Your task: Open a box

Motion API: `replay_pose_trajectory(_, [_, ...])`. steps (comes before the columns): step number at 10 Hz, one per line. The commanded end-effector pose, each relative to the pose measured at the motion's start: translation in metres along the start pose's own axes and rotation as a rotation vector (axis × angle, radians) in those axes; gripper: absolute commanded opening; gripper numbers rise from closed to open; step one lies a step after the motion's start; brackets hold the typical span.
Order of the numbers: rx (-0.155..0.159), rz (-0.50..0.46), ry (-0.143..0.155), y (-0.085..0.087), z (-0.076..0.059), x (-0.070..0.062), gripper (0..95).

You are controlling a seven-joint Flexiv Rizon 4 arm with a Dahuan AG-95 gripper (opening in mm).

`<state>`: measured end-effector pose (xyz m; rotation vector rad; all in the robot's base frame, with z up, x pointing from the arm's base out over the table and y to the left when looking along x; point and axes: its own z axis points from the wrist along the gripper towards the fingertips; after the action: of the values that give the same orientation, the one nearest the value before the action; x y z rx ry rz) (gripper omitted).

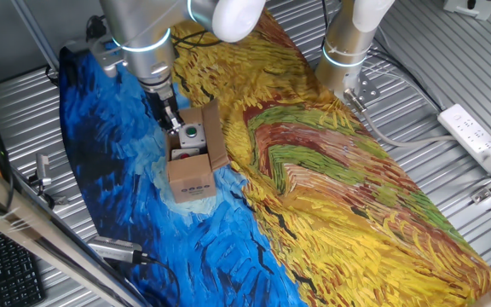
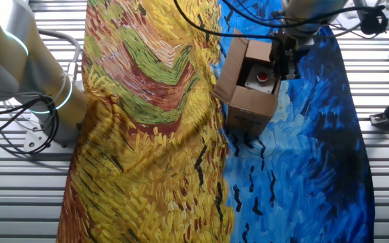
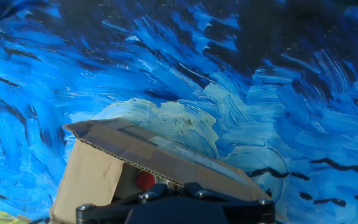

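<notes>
A: Hand view first: the box [image 3: 98,171] sits directly beneath the hand, one flap [image 3: 160,152] slanting up across the lower frame. A red spot shows inside under that flap.

B: Confirmed from one fixed view. The hand [image 1: 174,122] is down at the box's [image 1: 191,175] far end, at the open top. One long flap [image 1: 212,132] stands up on the side away from the blue cloth edge. Black printed marks are on the end face turned toward the camera.

A: State of the hand?

B: Closed. Fingers are dark and overlap the box rim in both fixed views.

A: The other fixed view: box [image 2: 250,108] on the painted cloth [image 2: 147,135] covering the counter, at the blue-yellow boundary, hand [image 2: 282,64] at its blue side. Something square with a red button [image 2: 263,76] lies inside.
</notes>
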<state>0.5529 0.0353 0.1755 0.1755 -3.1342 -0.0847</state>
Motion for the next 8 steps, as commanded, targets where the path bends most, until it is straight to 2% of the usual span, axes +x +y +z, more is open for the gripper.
replay_pose_trajectory(1, [0.000,0.000,-0.005,-0.0009,0.0001,0.0013,0.0])
replay_pose_trajectory(4, [0.000,-0.004,-0.007,-0.0035,0.0046,0.0002,0.0])
replay_pose_trajectory(8, [0.012,0.000,-0.010,-0.0038,0.0039,0.0004,0.0])
